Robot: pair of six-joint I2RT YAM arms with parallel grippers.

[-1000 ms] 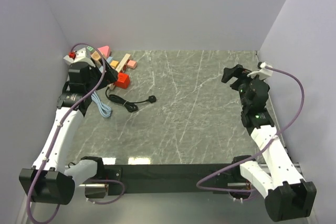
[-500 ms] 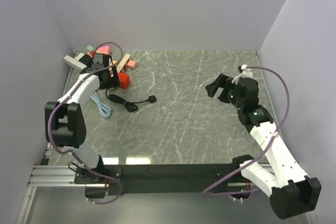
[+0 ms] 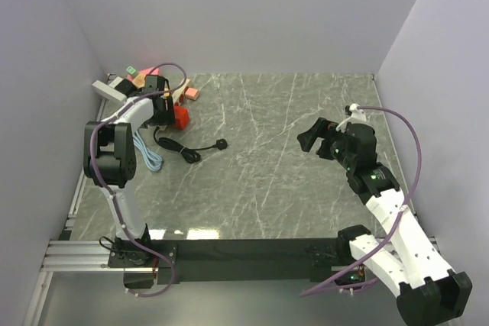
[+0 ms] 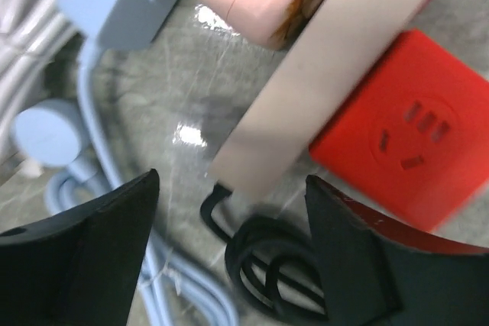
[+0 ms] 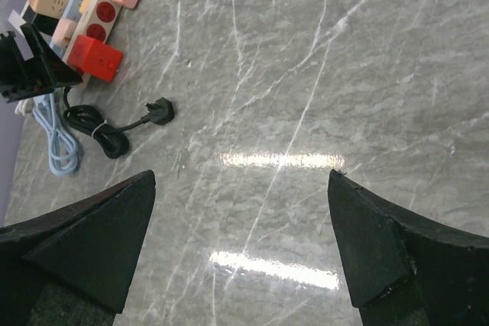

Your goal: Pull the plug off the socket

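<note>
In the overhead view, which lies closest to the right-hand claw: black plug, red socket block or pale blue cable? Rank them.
From the right gripper:
1. black plug, mid-table.
2. red socket block, far left.
3. pale blue cable, left edge.

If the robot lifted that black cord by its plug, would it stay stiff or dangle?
Probably dangle: the black cord lies in loose curves, so it looks floppy. Its coil would likely hang as one bunch. The plug looks small and flattish, so unlikely to roll.
</note>
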